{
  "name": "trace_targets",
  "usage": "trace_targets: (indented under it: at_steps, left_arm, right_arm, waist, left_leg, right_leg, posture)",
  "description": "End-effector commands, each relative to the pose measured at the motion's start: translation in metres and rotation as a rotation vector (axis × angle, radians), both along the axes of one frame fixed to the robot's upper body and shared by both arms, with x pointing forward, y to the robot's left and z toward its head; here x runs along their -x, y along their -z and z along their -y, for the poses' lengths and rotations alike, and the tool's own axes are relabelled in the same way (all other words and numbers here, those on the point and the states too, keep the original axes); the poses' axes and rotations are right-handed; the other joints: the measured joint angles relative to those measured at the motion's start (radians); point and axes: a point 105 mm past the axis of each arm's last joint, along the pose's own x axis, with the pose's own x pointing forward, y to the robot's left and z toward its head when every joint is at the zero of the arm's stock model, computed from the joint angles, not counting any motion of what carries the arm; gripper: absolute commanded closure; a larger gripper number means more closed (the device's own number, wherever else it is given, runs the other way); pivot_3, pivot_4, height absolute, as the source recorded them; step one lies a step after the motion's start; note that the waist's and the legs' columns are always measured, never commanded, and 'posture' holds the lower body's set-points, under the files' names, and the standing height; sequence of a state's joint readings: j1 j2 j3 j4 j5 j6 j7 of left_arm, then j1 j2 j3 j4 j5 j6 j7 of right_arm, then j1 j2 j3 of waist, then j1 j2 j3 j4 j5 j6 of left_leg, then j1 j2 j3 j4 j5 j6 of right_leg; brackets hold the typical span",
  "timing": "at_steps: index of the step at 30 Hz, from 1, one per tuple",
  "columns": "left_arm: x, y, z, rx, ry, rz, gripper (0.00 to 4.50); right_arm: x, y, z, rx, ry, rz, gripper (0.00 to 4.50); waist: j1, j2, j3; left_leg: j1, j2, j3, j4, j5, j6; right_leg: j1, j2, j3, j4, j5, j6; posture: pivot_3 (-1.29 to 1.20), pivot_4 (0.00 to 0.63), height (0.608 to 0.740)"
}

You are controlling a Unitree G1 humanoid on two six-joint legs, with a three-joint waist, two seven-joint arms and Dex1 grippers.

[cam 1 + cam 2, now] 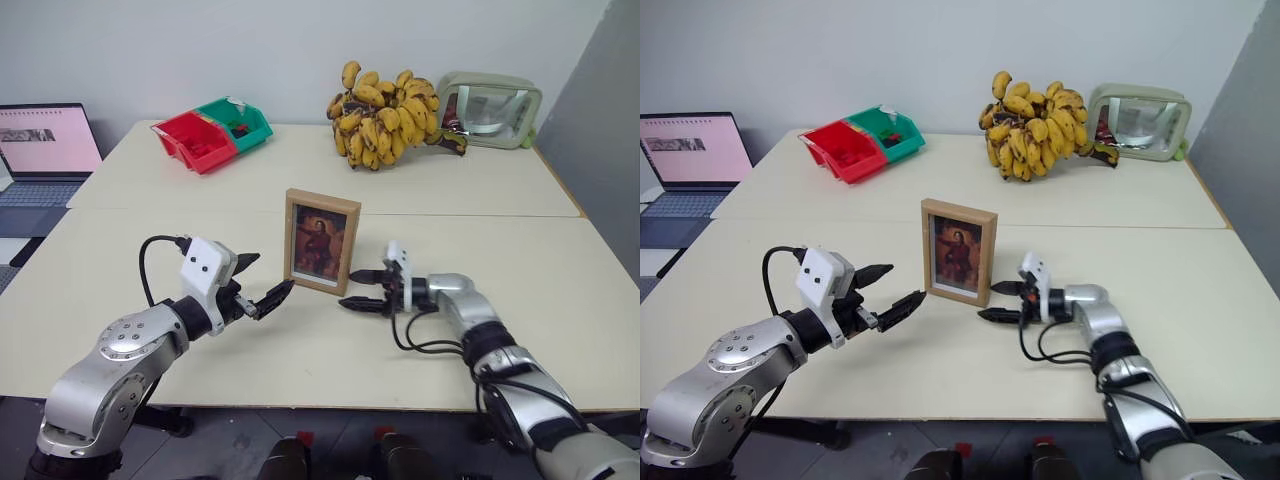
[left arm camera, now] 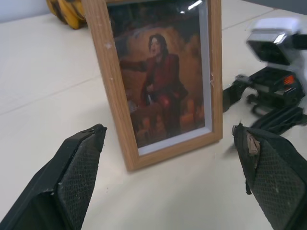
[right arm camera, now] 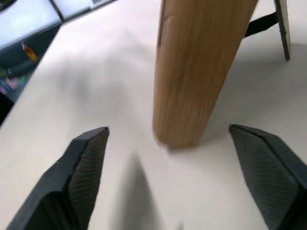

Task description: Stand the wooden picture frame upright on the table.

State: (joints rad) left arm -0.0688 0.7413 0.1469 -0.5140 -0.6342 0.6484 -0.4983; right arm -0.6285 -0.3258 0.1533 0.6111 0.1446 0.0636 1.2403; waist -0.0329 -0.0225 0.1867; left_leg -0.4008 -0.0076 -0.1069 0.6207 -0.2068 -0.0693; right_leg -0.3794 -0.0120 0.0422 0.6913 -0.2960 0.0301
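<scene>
At the picture's centre the wooden picture frame [image 1: 322,241] stands upright on the counter [image 1: 560,290], propped by its back stand, with the left gripper [image 1: 262,281] and right gripper [image 1: 362,290] both spread wide and empty beside it, so what remains looks like backing away without knocking it.

Even, bright, diffuse light falls on the worktop [image 1: 500,180], with only faint soft shadows beside the wooden picture frame [image 1: 321,241]. A small white glare sits on the frame's glass at its upper edge. In the right wrist view the frame's edge and the surface around it are motion-blurred.
</scene>
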Motion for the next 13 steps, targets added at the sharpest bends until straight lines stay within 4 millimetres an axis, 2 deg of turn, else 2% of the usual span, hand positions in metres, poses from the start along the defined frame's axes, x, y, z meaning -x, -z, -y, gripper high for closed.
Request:
trace_targets:
  at_steps: [1, 4, 6, 8, 10, 13]
  left_arm:
    - [-0.008, -0.011, -0.03, -0.047, -0.053, 0.017, 0.0]
    - [-0.016, -0.019, -0.05, -0.053, -0.076, -0.011, 0.0]
    - [-0.024, -0.026, -0.063, -0.111, -0.081, -0.029, 0.0]
    - [-0.027, -0.037, -0.07, -0.124, -0.063, -0.042, 0.0]
    - [-0.026, -0.046, -0.07, -0.107, -0.025, -0.06, 0.0]
    - [-0.028, -0.059, -0.067, -0.077, 0.018, -0.07, 0.0]
  right_arm:
    - [0.015, -0.002, 0.036, 0.176, 0.075, 0.113, 0.04]
    - [0.02, -0.036, 0.043, 0.168, 0.171, 0.171, 0.04]
    - [0.022, -0.085, 0.028, -0.005, 0.271, 0.127, 0.04]
    - [0.029, -0.111, 0.014, -0.059, 0.322, 0.105, 0.04]
    - [0.035, -0.117, 0.005, -0.052, 0.346, 0.098, 0.04]
    - [0.047, -0.117, -0.007, -0.038, 0.352, 0.061, 0.04]
  waist:
    - [0.006, 0.001, 0.0]
    - [0.003, 0.001, 0.0]
    - [0.0, 0.001, 0.001]
    - [-0.014, 0.002, 0.002]
    - [-0.022, 0.001, 0.002]
    - [-0.021, -0.001, 0.0]
  left_leg:
    - [0.001, 0.0, 0.0, 0.0, 0.0, 0.0]
    - [0.001, 0.001, -0.001, -0.001, 0.0, 0.0]
    - [0.001, 0.001, -0.001, -0.001, 0.0, 0.0]
    - [-0.002, 0.002, 0.0, -0.001, 0.0, 0.0]
    - [-0.001, 0.002, 0.001, -0.003, 0.0, 0.0]
    - [0.0, 0.002, -0.001, -0.009, 0.0, 0.0]
  right_leg:
    - [0.001, 0.0, 0.0, -0.001, 0.0, 0.0]
    - [0.003, 0.0, -0.001, -0.004, 0.0, 0.0]
    - [0.002, 0.001, -0.001, -0.004, 0.0, 0.0]
    - [-0.003, 0.001, 0.001, -0.002, 0.0, 0.0]
    - [-0.004, 0.002, 0.001, -0.001, 0.0, 0.0]
    - [-0.004, 0.002, -0.001, -0.002, -0.001, -0.002]
  posture:
    - [0.0, 0.15, 0.74]
    - [0.0, 0.15, 0.74]
    - [0.0, 0.15, 0.74]
    - [0.0, 0.15, 0.74]
    - [0.0, 0.15, 0.74]
    - [0.0, 0.15, 0.74]
